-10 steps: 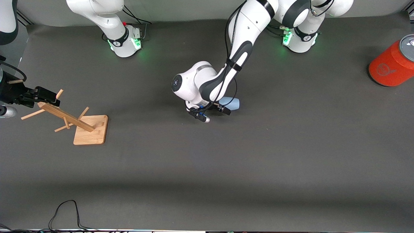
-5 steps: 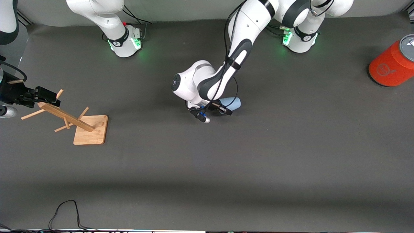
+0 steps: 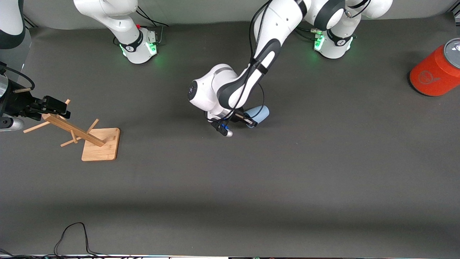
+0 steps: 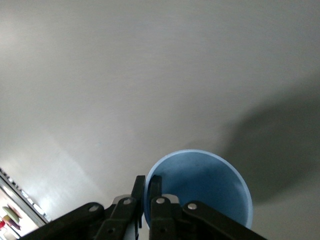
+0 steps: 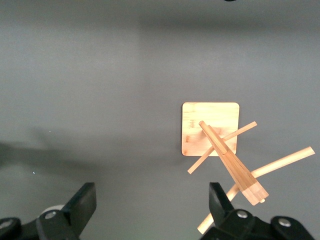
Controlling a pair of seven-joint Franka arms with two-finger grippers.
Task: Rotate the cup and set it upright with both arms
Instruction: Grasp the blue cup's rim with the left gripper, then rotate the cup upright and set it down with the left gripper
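Table [image 3: 323,180] is carrying everything here, a dark grey mat with both arm bases along one edge. The left arm [image 3: 266,39] is reaching down over the middle of it. The right arm [image 3: 107,14] is waiting at its own end. The can [image 3: 436,73], orange with a grey lid, is standing at the left arm's end, well apart from the work; a faint round logo is showing on its side, but nothing on it is readable. The rack [image 3: 90,138], a wooden peg stand on a square base, is sitting at the right arm's end.

The right gripper [image 5: 150,210] is hanging over the rack's top with its fingers spread wide and nothing between them. The left gripper [image 3: 248,121] is down at the cup [image 3: 259,113], which is sitting mid-table, tilted off the mat with its mouth facing the wrist camera. In the left wrist view the two fingers [image 4: 152,192] are pinching the rim, one inside the wall and one outside, nearly closed on it.

The cup is looking like thin, smooth plastic: probably light, a little springy and slippery, so a hard squeeze could flex the wall. A rim pinch is likely letting it swing; the second arm would do better taking the body near the base. The cup is bearing no writing.
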